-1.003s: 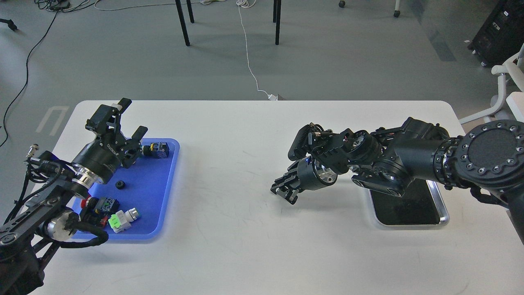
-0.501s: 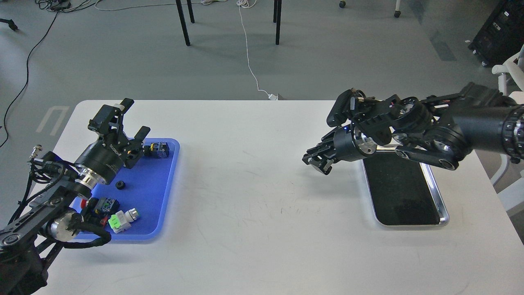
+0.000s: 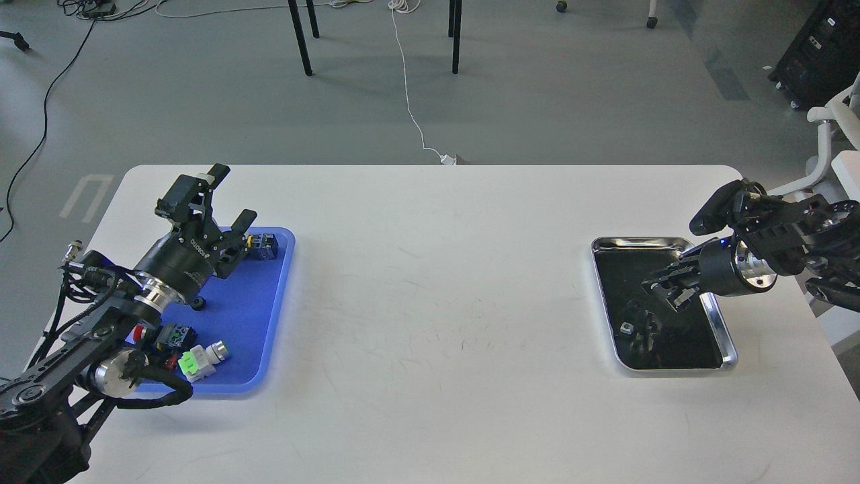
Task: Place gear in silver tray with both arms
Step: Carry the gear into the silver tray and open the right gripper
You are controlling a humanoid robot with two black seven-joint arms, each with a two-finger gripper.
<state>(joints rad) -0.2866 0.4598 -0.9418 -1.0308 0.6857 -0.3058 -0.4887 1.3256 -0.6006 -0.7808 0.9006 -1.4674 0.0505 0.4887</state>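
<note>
Head view showed the silver tray (image 3: 719, 329) at the right of the white bench (image 3: 430, 302), right gripper (image 3: 662, 286) above it, fingers indistinct. The left gripper (image 3: 218, 198), jaws spread and empty, hung over the blue tray (image 3: 269, 336).

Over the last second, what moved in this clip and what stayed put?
The right hand swung from the table's middle back to the right and now hangs over the silver tray, uncovering most of it. The left hand edged slightly right, open above the blue tray. Both trays, the small black gear and the other parts kept their places.
</note>
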